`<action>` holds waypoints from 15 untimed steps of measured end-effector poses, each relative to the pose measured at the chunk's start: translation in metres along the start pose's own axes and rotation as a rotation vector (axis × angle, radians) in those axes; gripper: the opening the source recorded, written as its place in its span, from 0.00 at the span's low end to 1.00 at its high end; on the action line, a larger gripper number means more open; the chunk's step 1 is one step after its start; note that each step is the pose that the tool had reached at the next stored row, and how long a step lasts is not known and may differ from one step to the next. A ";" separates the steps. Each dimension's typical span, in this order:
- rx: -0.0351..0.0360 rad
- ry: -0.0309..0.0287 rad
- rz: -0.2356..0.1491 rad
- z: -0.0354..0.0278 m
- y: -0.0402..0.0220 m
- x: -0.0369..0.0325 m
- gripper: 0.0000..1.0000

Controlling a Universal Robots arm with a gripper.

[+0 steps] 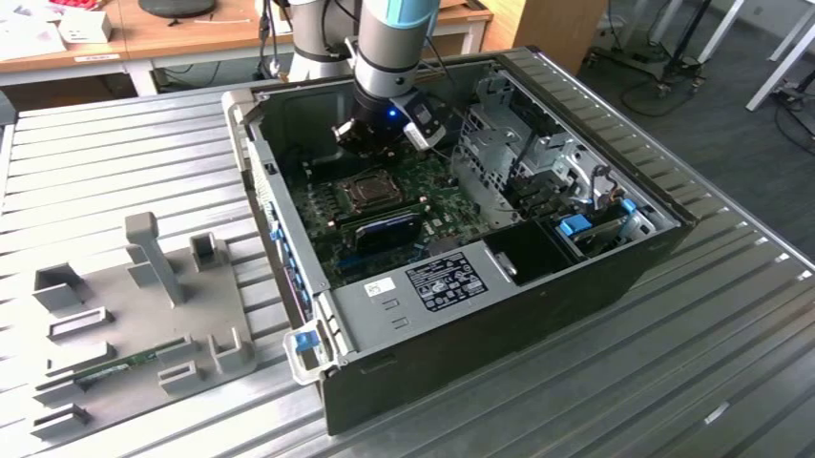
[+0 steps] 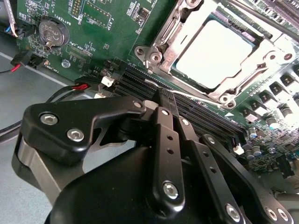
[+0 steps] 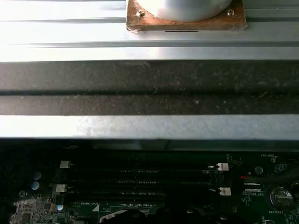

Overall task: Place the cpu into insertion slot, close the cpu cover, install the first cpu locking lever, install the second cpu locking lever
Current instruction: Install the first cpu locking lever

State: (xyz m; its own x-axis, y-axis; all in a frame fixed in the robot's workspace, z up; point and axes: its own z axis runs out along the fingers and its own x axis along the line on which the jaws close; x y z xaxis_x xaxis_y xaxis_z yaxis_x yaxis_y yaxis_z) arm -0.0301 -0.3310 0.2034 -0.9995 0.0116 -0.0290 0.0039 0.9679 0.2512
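I see even room light in the exterior view, the case (image 1: pixel 421 315) interior shadowed. In the second wrist view, glare washes the cpu (image 2: pixel 212 53) nearly white, and the gripper (image 2: pixel 170 109) looms dark and slightly soft up close. In the first wrist view the board (image 3: pixel 140 186) sits dim under bright metal rails (image 3: pixel 149 126).

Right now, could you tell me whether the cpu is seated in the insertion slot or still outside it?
Seated. In the second wrist view the cpu lies flat inside the insertion slot, with the cpu cover lying around it.
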 end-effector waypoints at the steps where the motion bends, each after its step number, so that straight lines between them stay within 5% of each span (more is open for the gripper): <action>1: -0.0001 0.0000 0.000 0.0001 0.0000 0.0000 0.10; 15: -0.0001 0.0000 0.000 0.0034 -0.0009 0.0001 0.10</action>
State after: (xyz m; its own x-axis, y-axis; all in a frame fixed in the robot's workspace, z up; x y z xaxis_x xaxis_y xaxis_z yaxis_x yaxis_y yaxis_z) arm -0.0301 -0.3310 0.1999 -0.9995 0.0115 -0.0291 0.0039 0.9679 0.2513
